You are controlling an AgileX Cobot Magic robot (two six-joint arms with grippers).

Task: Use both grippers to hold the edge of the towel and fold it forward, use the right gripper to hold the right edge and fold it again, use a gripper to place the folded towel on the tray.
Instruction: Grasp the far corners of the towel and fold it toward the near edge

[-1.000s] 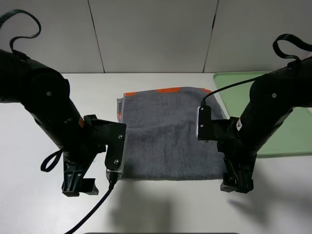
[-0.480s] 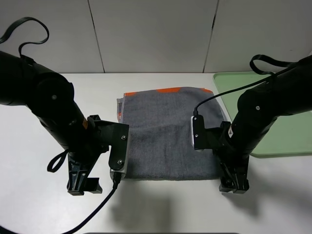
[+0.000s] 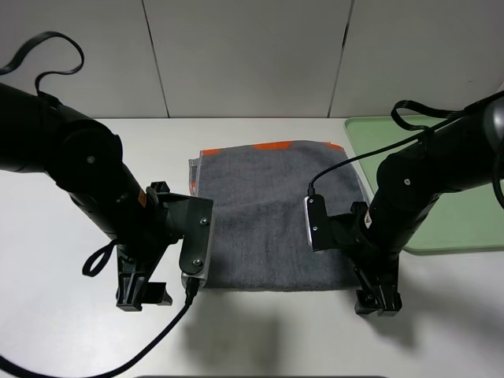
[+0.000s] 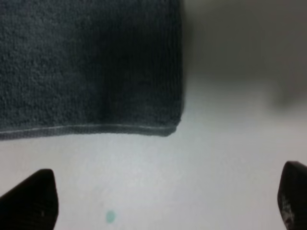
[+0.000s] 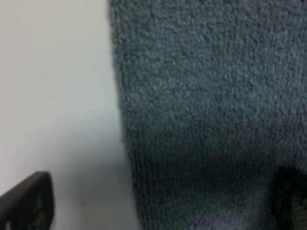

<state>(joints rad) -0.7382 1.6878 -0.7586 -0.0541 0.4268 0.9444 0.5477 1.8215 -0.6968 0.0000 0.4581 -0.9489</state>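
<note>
The dark grey towel lies flat mid-table, its orange band at the far end. Its left edge shows in the left wrist view as a pale hem ending in a corner. My left gripper points down beside the near-left corner, open over bare table with nothing between its fingers. At the near-right corner my right gripper is also open, straddling the towel's near edge: one fingertip over cloth, the other over table. The light green tray sits at the right, partly hidden by the right arm.
A white table carries everything, with a pale panelled wall behind it. A black cable trails from the left arm across the table's near side. A small teal speck marks the table under the left gripper.
Both arms have drawn in toward the towel's near corners, the left gripper shifting right and the right one left. Both stay open, and the towel has not moved.
</note>
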